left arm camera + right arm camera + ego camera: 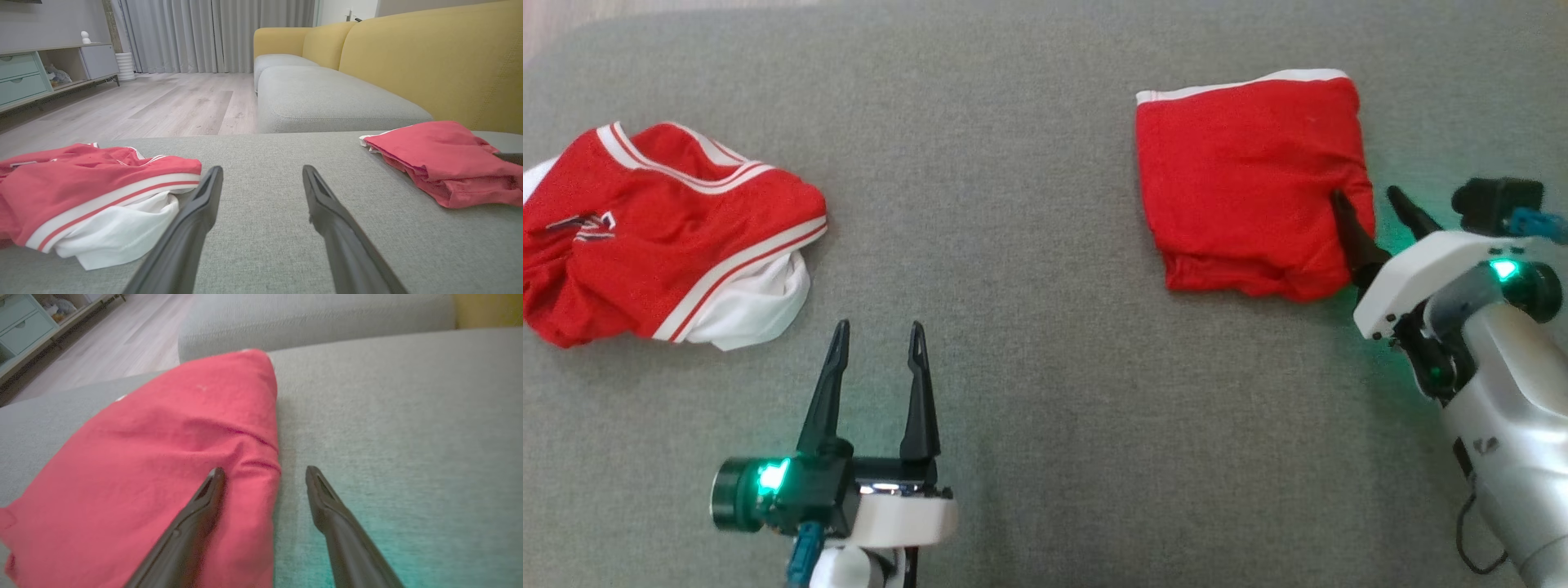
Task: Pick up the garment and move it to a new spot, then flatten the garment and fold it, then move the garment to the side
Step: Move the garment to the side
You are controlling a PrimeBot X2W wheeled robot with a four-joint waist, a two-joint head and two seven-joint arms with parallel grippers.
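Presently, we find the folded red garment (1250,188) lying flat on the grey seat cushion (1029,269). It is compact and roughly squared, which we judge to be the folded state, set off to one side.

The right gripper (1364,194) sits at the garment's near right corner with its fingers apart. One finger lies over the cloth and the other over bare cushion just beside the hem, so the edge runs between them. Nothing is clamped. We judge this placement suits pinching or nudging that edge.

The left gripper (879,327), its fingers likewise apart and empty, hovers over the cushion well apart from the folded piece. A crumpled red-and-white jersey (662,237) lies just beyond its fingertips, to their left.
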